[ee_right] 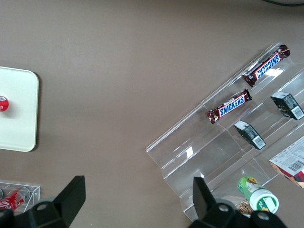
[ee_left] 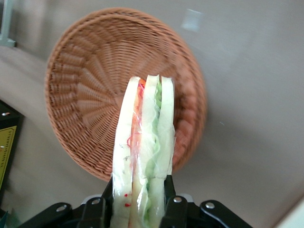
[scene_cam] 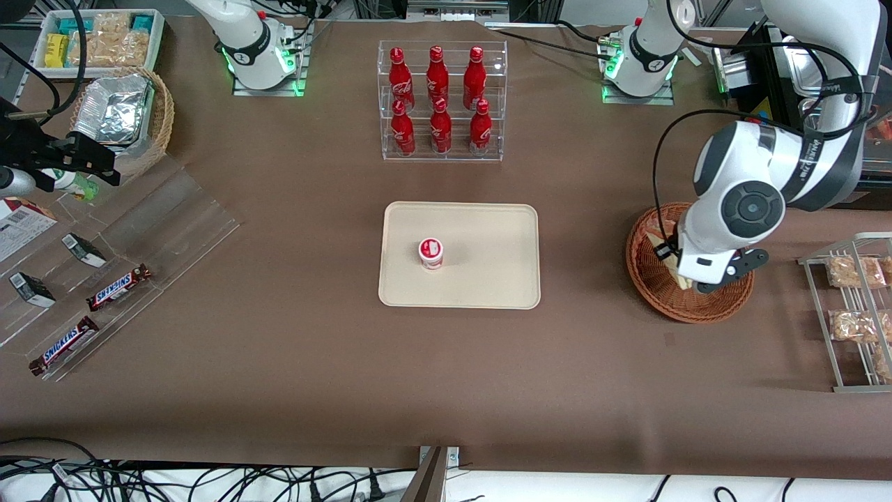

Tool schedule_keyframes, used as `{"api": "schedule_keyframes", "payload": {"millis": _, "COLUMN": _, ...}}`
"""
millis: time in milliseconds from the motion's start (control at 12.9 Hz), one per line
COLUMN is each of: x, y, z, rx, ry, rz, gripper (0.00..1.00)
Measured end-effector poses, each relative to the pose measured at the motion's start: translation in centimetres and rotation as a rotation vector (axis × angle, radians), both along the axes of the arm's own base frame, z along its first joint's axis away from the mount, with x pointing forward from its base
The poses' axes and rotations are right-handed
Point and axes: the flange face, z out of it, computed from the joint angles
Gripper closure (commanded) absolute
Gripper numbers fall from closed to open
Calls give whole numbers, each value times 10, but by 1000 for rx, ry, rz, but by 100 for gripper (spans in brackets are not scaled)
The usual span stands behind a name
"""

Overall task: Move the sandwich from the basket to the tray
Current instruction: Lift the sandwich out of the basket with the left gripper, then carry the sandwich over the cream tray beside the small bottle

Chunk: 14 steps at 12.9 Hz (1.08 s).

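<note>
The sandwich (ee_left: 145, 142), a wrapped wedge of white bread with green and red filling, is clamped edge-on between my gripper's black fingers (ee_left: 173, 202). My gripper (ee_left: 140, 206) is shut on it and holds it above the round reddish-brown wicker basket (ee_left: 85, 95), which has nothing else in it. In the front view my gripper (scene_cam: 672, 263) hangs over the basket (scene_cam: 690, 312) toward the working arm's end of the table, with part of the sandwich (scene_cam: 657, 242) showing beside the wrist. The cream tray (scene_cam: 488, 279) lies at the table's middle.
A small red-and-white cup (scene_cam: 431, 253) stands on the tray. A clear rack of red bottles (scene_cam: 441, 101) is farther from the front camera. A wire rack with snack packs (scene_cam: 854, 314) lies beside the basket. A clear stand with Snickers bars (scene_cam: 118, 287) is toward the parked arm's end.
</note>
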Motion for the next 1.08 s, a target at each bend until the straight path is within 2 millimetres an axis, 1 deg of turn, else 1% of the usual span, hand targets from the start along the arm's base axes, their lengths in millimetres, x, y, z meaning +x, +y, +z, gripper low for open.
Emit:
{"api": "schedule_keyframes", "payload": {"millis": 232, "x": -12, "y": -60, "z": 14, "rx": -36, "ry": -9, "rz": -103, "gripper": 59}}
{"api": "schedule_keyframes", "payload": {"millis": 387, "x": -25, "y": -99, "z": 17, "rx": -59, "ry": -8, "rz": -171, "gripper": 59}}
{"api": "schedule_keyframes", "payload": {"millis": 465, "x": -30, "y": -114, "z": 16, "rx": -69, "ry": -2, "rz": -198, "gripper": 59}}
{"api": "schedule_keyframes", "payload": {"millis": 542, "x": -34, "y": -125, "z": 13, "rx": -80, "ry": -2, "rz": -218, "gripper": 59}}
{"api": "schedule_keyframes", "payload": {"millis": 775, "x": -38, "y": -162, "z": 4, "rx": -123, "ry": -41, "rz": -275, "gripper": 59}}
{"api": "schedule_keyframes", "payload": {"millis": 930, "x": -45, "y": -197, "z": -2, "rx": -164, "ry": -85, "rz": -289, "gripper": 59}}
{"api": "schedule_keyframes", "payload": {"millis": 1085, "x": -59, "y": -227, "z": -14, "rx": -174, "ry": -88, "rz": -281, "gripper": 60}}
